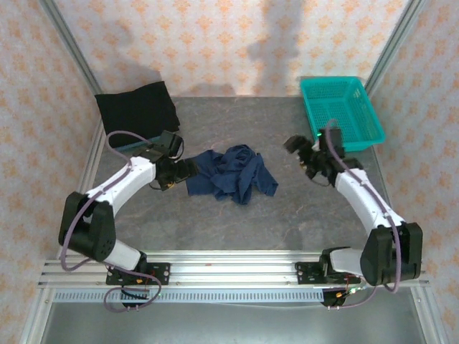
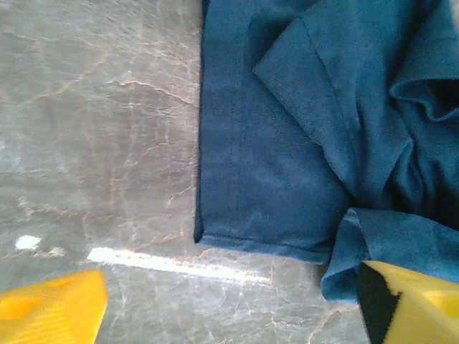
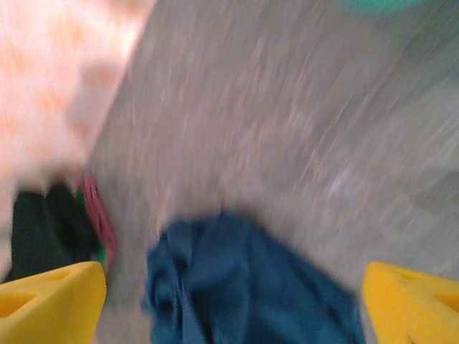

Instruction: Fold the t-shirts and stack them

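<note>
Near the middle of the grey bench (image 1: 287, 215) lies the navy blue t-shirt (image 1: 233, 173), crumpled into a loose heap with folds running in several directions. I cannot find its print. At the far left corner, the black t-shirt (image 1: 138, 107) lies flat as a dark square, well apart from the blue one. A teal basket (image 1: 343, 107) stands at the far right corner.

The left claw (image 1: 185, 170) is just at the left edge of the navy blue t-shirt, low over the bench. In the left wrist view its two yellow fingers (image 2: 50, 312) stand wide apart. One is over bare bench, and the other is at a folded corner of the cloth. Between them a straight hem of the shirt (image 2: 287, 143) lies flat on the stone surface. The claw clamps nothing.

The right claw (image 1: 295, 150) is between the blue heap and the basket, nearer to the basket and well apart from the cloth. The right wrist view is blurred, but its yellow fingers (image 3: 416, 301) are clearly spread apart with nothing gripped. The blue shirt (image 3: 244, 279) lies ahead of them, and the black one (image 3: 43, 222) is farther behind at the left.
</note>
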`<state>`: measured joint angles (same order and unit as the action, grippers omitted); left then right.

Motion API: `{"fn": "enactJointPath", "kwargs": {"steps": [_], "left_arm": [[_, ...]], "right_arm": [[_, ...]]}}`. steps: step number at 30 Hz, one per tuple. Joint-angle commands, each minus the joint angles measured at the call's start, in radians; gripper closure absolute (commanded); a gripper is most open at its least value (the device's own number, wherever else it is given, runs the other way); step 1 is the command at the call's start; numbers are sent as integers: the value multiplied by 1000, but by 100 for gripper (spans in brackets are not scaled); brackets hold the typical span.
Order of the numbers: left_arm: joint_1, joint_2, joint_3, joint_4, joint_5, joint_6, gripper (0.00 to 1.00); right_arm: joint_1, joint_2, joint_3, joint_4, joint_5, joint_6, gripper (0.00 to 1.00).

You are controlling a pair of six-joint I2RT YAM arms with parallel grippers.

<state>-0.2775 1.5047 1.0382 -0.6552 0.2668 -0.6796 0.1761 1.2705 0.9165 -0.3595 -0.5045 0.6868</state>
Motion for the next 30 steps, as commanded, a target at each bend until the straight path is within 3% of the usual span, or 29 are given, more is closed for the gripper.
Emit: {"fn": "enactJointPath", "kwargs": {"steps": [1, 5, 8, 21, 26, 28, 30], "left_arm": [[3, 47, -17, 72, 49, -28, 16], [3, 87, -30, 140, 94, -55, 21], [3, 112, -32, 161, 89, -63, 23], [1, 253, -21, 318, 91, -126, 32], [1, 316, 7, 264, 58, -110, 49], [1, 333, 13, 239, 43, -99, 62], [2, 342, 16, 222, 35, -89, 78]], "right_arm": [[151, 43, -19, -76, -60, -143, 11], [324, 150, 45, -106, -39, -269, 16], [397, 221, 79, -103, 14, -323, 20], [427, 398, 73, 116, 123, -257, 36], [424, 428, 109, 132, 168, -225, 50], [421, 418, 117, 125, 176, -221, 63], [410, 388, 126, 104, 179, -216, 81]]}}
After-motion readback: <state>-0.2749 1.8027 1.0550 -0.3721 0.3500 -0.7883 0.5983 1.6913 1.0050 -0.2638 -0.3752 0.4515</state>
